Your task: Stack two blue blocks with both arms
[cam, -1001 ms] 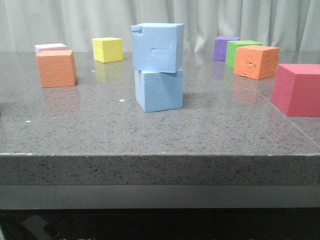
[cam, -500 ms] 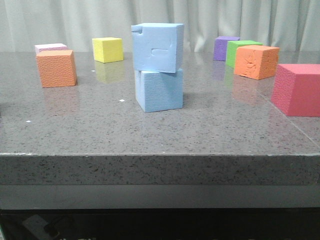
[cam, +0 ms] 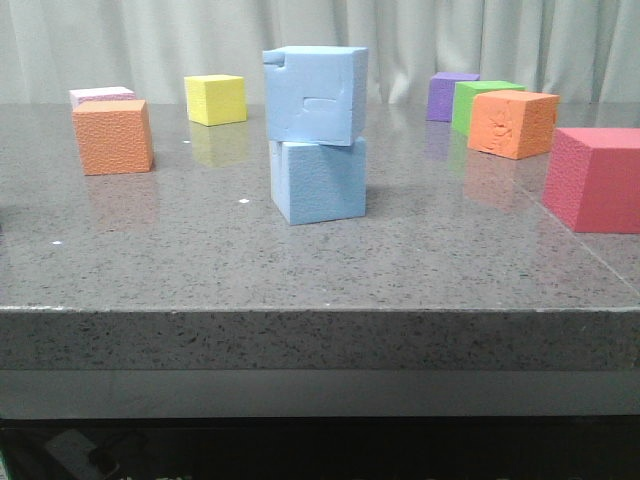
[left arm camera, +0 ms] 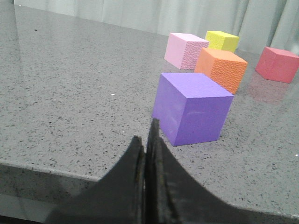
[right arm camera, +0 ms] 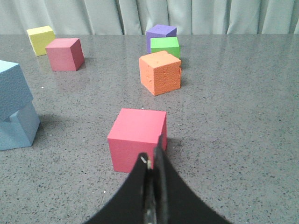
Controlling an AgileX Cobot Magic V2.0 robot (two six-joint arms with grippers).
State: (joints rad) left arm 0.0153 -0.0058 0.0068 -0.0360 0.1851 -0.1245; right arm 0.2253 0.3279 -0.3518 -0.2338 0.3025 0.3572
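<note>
The notched light-blue block (cam: pixel 314 95) with a rectangular dent sits on top of the plain light-blue block (cam: pixel 318 180) at the table's middle, turned slightly and overhanging a little. The stack also shows at the edge of the right wrist view, upper block (right arm camera: pixel 13 88) on lower block (right arm camera: pixel 18 127). No gripper shows in the front view. My left gripper (left arm camera: pixel 146 135) is shut and empty, low by the table's edge, just before a purple cube (left arm camera: pixel 194 108). My right gripper (right arm camera: pixel 153 151) is shut and empty, just before a red cube (right arm camera: pixel 137 138).
In the front view, an orange cube (cam: pixel 113 136), pink cube (cam: pixel 100 96) and yellow cube (cam: pixel 215 99) stand at the left. A purple cube (cam: pixel 450 96), green cube (cam: pixel 482 100), orange cube (cam: pixel 512 123) and red cube (cam: pixel 598 178) stand at the right.
</note>
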